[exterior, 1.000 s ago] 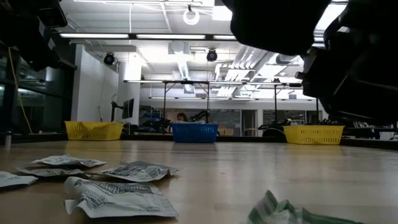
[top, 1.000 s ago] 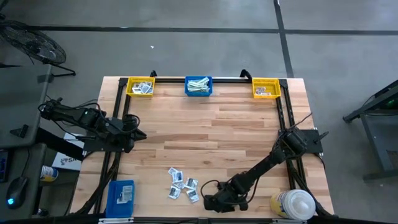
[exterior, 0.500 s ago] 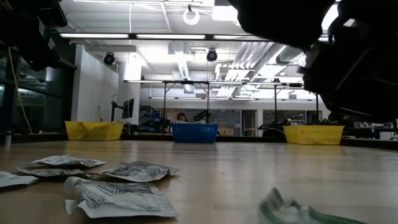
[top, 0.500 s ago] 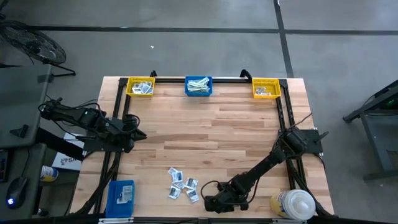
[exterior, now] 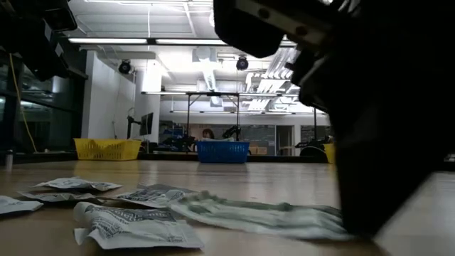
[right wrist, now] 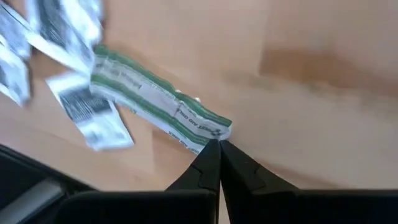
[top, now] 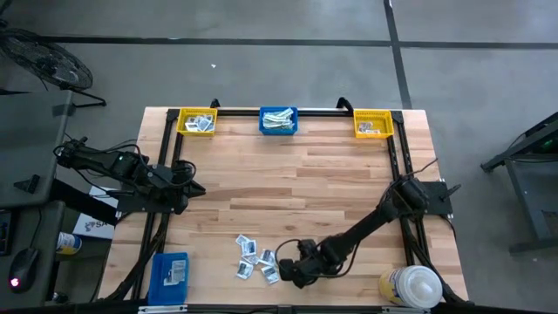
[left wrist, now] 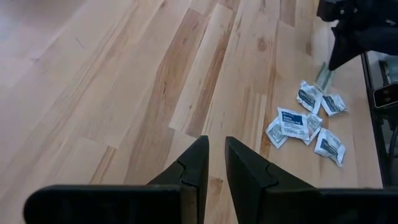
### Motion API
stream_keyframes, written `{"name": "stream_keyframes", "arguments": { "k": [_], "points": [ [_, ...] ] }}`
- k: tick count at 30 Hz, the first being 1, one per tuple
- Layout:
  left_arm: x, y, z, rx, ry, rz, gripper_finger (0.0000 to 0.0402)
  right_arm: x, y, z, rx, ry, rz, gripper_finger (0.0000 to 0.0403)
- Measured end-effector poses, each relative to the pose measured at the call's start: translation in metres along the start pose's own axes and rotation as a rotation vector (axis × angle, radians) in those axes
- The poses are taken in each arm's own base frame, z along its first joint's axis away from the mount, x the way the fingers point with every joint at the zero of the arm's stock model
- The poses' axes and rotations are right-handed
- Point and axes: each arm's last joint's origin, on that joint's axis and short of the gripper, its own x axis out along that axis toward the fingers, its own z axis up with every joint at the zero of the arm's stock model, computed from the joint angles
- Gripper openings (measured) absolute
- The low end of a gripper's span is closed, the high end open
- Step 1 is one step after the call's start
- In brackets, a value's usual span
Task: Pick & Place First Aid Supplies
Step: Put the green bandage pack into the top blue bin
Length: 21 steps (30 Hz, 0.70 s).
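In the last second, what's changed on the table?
The right gripper shut on the green-and-white strip by its end and carried it leftward to the loose white packets. The left gripper stayed parked at the table's left side, and the bins and bottle stayed put.

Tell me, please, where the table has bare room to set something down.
The wide middle of the table is bare, between the three bins at the far edge and the packets near the front. The front edge is crowded: packets, right gripper holding a green strip, bottle, blue box.
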Motion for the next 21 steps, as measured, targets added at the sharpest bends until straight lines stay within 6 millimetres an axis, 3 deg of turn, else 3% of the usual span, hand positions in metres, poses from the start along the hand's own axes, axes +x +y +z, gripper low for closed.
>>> {"name": "stream_keyframes", "arguments": {
  "k": [11,21],
  "points": [
    [0.0,0.0,0.0,-0.009,0.004,-0.011,0.0053,-0.038,0.004,0.015,-0.092,-0.209,0.06,0.0],
    [0.0,-0.001,0.0,-0.024,0.002,-0.012,0.0053,-0.073,0.023,0.037,-0.166,-0.296,0.157,0.0]
  ]
}}
